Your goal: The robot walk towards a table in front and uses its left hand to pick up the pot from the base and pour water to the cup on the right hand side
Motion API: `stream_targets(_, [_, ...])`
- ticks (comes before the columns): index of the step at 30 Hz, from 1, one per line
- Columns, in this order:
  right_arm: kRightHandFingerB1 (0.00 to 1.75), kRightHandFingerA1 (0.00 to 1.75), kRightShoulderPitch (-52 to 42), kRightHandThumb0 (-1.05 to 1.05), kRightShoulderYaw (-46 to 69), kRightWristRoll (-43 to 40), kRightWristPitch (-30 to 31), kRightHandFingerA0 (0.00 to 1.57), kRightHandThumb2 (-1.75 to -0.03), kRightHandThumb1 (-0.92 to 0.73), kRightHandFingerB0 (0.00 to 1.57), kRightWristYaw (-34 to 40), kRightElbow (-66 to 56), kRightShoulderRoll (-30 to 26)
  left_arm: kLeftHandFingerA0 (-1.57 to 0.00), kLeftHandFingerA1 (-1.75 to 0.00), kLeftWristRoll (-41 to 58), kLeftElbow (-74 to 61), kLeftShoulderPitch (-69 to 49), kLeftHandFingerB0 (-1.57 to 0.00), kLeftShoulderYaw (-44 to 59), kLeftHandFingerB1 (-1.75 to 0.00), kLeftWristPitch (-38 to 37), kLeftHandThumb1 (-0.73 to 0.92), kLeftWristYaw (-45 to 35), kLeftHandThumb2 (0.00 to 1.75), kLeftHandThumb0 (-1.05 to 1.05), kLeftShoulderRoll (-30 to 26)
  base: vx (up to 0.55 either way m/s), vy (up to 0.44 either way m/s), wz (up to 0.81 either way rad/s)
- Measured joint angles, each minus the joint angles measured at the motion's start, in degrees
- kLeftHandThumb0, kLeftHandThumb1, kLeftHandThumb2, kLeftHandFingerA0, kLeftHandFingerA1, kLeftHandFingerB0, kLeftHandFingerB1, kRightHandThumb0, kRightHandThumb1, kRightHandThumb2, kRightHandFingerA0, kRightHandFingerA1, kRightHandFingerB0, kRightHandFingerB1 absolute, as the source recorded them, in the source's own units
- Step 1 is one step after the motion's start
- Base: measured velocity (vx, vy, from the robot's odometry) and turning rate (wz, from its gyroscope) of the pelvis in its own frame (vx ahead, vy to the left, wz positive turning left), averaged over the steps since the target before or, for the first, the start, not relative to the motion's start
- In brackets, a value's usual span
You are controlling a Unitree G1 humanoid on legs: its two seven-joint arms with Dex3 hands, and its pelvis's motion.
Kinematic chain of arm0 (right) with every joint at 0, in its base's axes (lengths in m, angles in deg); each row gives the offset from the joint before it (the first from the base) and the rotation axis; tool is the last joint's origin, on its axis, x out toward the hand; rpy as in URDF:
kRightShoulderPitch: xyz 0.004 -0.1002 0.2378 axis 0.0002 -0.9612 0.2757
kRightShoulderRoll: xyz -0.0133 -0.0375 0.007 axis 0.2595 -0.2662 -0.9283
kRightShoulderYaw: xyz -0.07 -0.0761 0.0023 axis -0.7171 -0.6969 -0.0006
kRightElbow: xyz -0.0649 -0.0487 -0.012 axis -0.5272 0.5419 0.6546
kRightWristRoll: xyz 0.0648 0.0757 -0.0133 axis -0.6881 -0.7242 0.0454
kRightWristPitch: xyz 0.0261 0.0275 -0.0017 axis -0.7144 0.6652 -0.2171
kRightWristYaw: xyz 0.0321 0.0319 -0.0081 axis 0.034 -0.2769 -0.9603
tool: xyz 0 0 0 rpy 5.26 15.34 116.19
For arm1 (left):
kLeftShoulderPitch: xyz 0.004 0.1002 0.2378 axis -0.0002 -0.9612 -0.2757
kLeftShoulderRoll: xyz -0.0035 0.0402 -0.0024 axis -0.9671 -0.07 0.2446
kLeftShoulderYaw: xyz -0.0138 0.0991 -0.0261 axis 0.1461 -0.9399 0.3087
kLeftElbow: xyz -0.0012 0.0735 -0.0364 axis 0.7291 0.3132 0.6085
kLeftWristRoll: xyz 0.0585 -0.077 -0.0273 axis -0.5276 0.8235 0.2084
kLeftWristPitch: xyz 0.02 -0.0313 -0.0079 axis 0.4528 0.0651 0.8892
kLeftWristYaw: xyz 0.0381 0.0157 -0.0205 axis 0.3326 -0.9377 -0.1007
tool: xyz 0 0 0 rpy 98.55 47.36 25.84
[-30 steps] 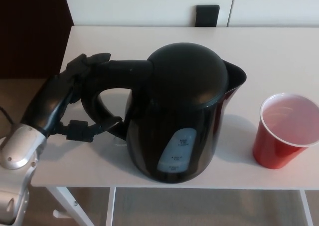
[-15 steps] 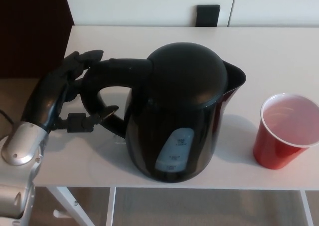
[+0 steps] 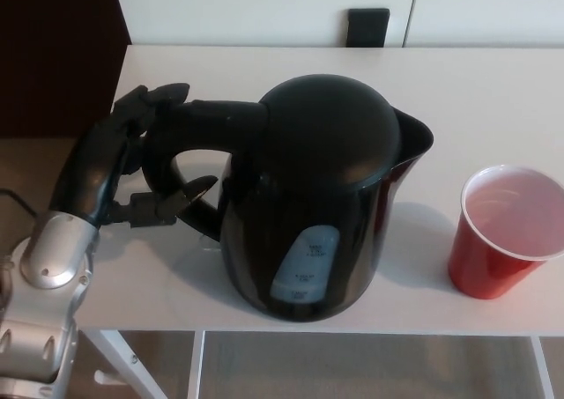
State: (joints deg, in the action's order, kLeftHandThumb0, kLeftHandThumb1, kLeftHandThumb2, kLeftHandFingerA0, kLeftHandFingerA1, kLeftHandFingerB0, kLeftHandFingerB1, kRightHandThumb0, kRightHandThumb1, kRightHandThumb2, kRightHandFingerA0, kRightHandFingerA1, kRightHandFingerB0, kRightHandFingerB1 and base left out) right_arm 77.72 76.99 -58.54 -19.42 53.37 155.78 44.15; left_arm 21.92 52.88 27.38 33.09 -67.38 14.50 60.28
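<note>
The robot's black left hand (image 3: 115, 166) has drawn in closer around the loop handle (image 3: 172, 157) of the glossy black plastic electric kettle (image 3: 322, 196) than it was a second ago: its upper fingers (image 3: 150, 98) now lie over the top of the handle, and the thumb reaches through the opening from below. The hand is wrapping the handle rather than clenched hard on it; I judge the grip is closing but not yet firm. The kettle itself has barely moved and sits on the white table (image 3: 493, 91), just to the right of the hand, its base hidden beneath the body. That suggests the lift has not begun, and a secure hold comes first.

The kettle's lid is down, and the pale level window on its side is too blurred to read, so how much water it holds cannot be told. The red plastic cup with the white inside (image 3: 502, 232) stands upright well to the right of the hand, beyond the spout, and seems to hold no liquid. The right hand does not show
</note>
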Motion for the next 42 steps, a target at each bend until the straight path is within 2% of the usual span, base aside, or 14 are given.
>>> stream_targets(6, [0.74,0.77,0.01,-0.54,0.12,0.0,0.04,0.86,-0.66,-0.24,0.56,0.02,-0.01,0.0,-0.51,-0.38,-1.02,-0.7,0.06,-0.33,-1.46,-0.32,0.81,0.5,0.35,0.56,-0.47,0.8,0.0,0.0,0.0])
stream_targets(8, [0.74,0.78,0.03,-0.53,0.15,0.0,0.11,0.86,-0.67,-0.23,0.57,0.06,-0.03,0.0,-0.67,-0.42,-1.41,-0.74,0.22,-0.32,-2.02,-0.31,0.84,0.54,0.54,0.57,-0.44,1.13,0.0,0.0,0.0])
stream_targets(10, [0.74,0.8,0.03,-0.58,0.21,-0.02,0.14,0.83,-0.79,-0.16,0.56,0.04,-0.04,0.0,-1.12,-0.53,-1.62,-0.72,0.37,-0.36,-2.36,-0.32,0.84,0.76,0.75,0.63,-0.31,1.4,0.0,0.0,0.0])
stream_targets(11, [0.74,0.8,0.05,-0.58,0.21,-0.01,0.19,0.83,-0.79,-0.16,0.56,0.05,-0.06,0.0,-1.12,-0.53,-2.33,-0.45,1.17,-0.36,-3.6,-0.32,0.89,0.76,1.07,0.63,-0.31,1.61,0.0,0.0,0.0])
stream_targets(12, [0.74,0.8,0.07,-0.57,0.21,-0.01,0.22,0.81,-0.79,-0.16,0.55,0.05,-0.05,0.0,-1.2,-0.92,-2.95,-0.17,1.88,-0.4,-4.29,-0.41,1.02,0.74,1.27,0.78,-0.3,1.72,0.0,0.0,0.0])
stream_targets(15, [0.74,0.8,0.12,-0.58,0.2,0.0,0.23,0.8,-0.8,-0.16,0.54,0.05,-0.07,0.01,-1.17,-1.0,-3.98,0.59,3.76,-0.45,-5.81,-0.43,1.45,0.75,1.83,0.77,-0.27,2.24,0.0,0.0,0.0])
stream_targets(17, [0.74,0.79,0.12,-0.58,0.12,0.01,0.22,0.81,-0.8,-0.18,0.56,0.06,-0.12,0.04,-1.14,-0.79,-4.57,1.55,5.36,-0.78,-6.68,-0.48,1.6,0.77,2.25,0.65,-0.02,2.83,0.0,0.0,0.0])
stream_targets(20, [0.75,0.77,0.23,-0.51,-0.06,0.08,0.22,0.8,-0.71,-0.24,0.58,0.2,-0.25,0.07,-1.13,-0.84,-5.11,3.18,7.49,-0.9,-7.66,-0.53,1.85,0.78,2.52,0.64,0.04,3.8,0.0,0.0,0.0])
stream_targets(21, [0.76,0.8,0.33,-0.57,-0.1,0.09,0.22,0.79,-0.81,-0.17,0.56,0.24,-0.3,0.09,-1.09,-0.91,-5.18,3.82,8.3,-0.96,-8.07,-0.65,1.95,0.81,2.58,0.64,0.05,4.18,0.0,0.0,0.0])
stream_targets(23, [0.75,0.79,0.52,-0.57,-0.06,0.06,0.3,0.79,-0.8,-0.17,0.56,0.24,-0.34,0.1,-1.03,-0.99,-5.3,4.58,9.31,-0.95,-8.93,-0.76,1.95,0.82,2.67,0.65,0.05,4.71,0.0,0.0,0.0])
stream_targets(24, [0.76,0.81,0.57,-0.55,-0.05,0.05,0.33,0.8,-0.82,-0.17,0.55,0.24,-0.35,0.1,-0.97,-1.2,-5.32,4.63,9.41,-0.87,-9.09,-1.01,1.95,0.8,2.7,0.73,0.03,4.81,0.0,0.0,0.0])
stream_targets(30, [0.75,0.8,1.2,-0.57,-0.05,0.05,0.41,0.81,-0.81,-0.16,0.56,0.1,-0.36,0.09,-0.82,-1.5,-5.61,4.77,9.57,-0.71,-10.56,-1.21,1.98,0.82,3.34,0.7,-0.12,5.81,0.0,0.0,0.0])
stream_targets(41, [0.76,0.8,1.38,-0.6,-0.07,0.08,0.41,0.81,-0.82,-0.18,0.57,-0.33,-0.07,0.09,-0.93,-1.37,-4.04,4.5,8.35,-0.77,-8.2,-1.14,2.43,0.8,3.83,0.78,-0.02,8.1,0.0,0.0,0.0])
stream_targets(42, [0.76,0.8,1.38,-0.6,-0.1,0.1,0.41,0.82,-0.83,-0.18,0.57,-0.36,-0.06,0.09,-0.89,-1.5,-2.99,4.41,8.07,-0.72,-6.79,-1.24,2.97,0.8,3.61,0.75,-0.05,9.27,0.0,0.0,0.0])
